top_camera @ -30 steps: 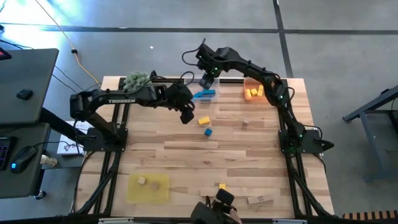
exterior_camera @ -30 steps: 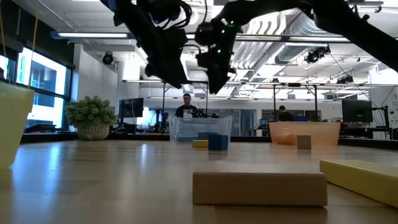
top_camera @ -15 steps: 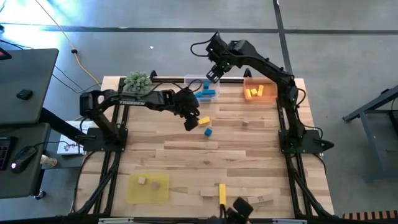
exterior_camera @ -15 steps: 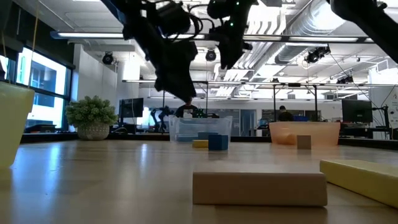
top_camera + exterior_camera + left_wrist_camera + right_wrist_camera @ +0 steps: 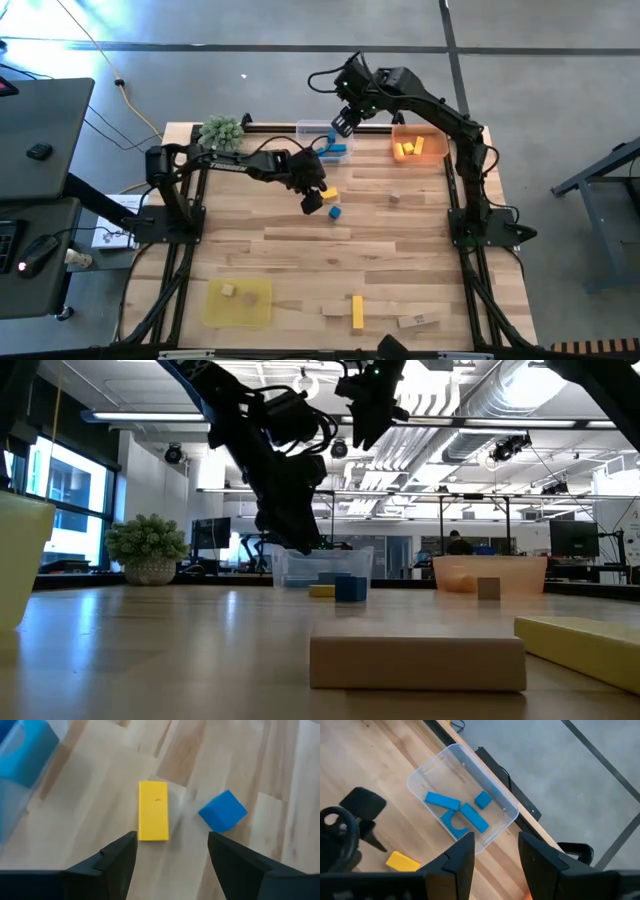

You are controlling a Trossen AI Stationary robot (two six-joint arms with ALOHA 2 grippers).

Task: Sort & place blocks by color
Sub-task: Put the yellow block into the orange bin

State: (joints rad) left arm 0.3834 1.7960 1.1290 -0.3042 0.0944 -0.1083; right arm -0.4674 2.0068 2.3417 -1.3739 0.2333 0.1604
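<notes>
My left hand (image 5: 170, 852) hangs over the middle of the bench (image 5: 400, 250), fingers spread and empty, and the yellow bar (image 5: 153, 811) lies just ahead of it, nearer the one finger (image 5: 117, 857), with its long axis running straight away from me, so the narrow width sits across my opening (that is the way I would want it for a pinch). The blue cube (image 5: 223, 810) sits just beside the bar toward my other finger, turned corner-on, apart from the bar but close enough that I judge a careless descent could nudge it. Both are painted wood, matte, crisp-edged, resting flat on pale planks. My left hand is plainly the nearer one to this pair; in the high view the yellow bar (image 5: 328, 195) and the blue cube (image 5: 334, 212) lie right at its tip. My right hand (image 5: 495, 852) hovers high over the far edge, fingers parted and holding nothing, above the clear tray (image 5: 495, 805) with its blue pieces (image 5: 465, 815). The orange tray (image 5: 432, 148) holds yellow blocks (image 5: 408, 149); the yellow tray (image 5: 255, 303) near the front holds two plain wood pieces (image 5: 229, 290)
</notes>
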